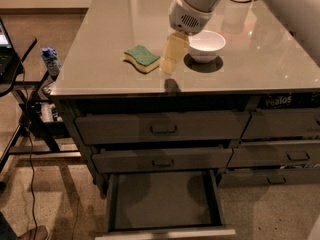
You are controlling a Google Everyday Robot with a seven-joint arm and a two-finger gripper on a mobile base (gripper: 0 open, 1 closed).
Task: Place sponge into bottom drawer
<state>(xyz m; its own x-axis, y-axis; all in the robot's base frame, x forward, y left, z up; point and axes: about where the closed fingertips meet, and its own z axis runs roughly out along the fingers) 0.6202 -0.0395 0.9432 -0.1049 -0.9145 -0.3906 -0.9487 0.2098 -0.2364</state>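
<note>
Green scouring top over yellow foam, wavy at the edges: where do we find that small sponge [142, 58]?

— We find it lying flat on the glossy grey surface [100, 49], towards the front edge and left of centre; nothing holds it.

— And the gripper [169, 64]?

— We see it, pale and yellowish, pointing down from the white wrist of the arm [192, 6]; it hangs between the sponge and a small round white bowl [206, 45], just beside the sponge's right end and apart from it; its shadow falls on the surface near the front edge; whether the gripper is spread or pressed together we cannot tell.

— What of the wide, shallow, dark grey bottom drawer [165, 199]?

— We see it pulled out below the front edge, its flat dark inside bare; the sponge is well apart from it, up on the surface.

— And above it?

— We count two closed dark grey drawers [162, 128] with rectangular handles, stacked; to the right runs a narrower column of closed drawers [285, 124].

— Anything to the left?

— We make out a small blue-and-white bottle [50, 61] on a low dark stand beside the cabinet.
</note>
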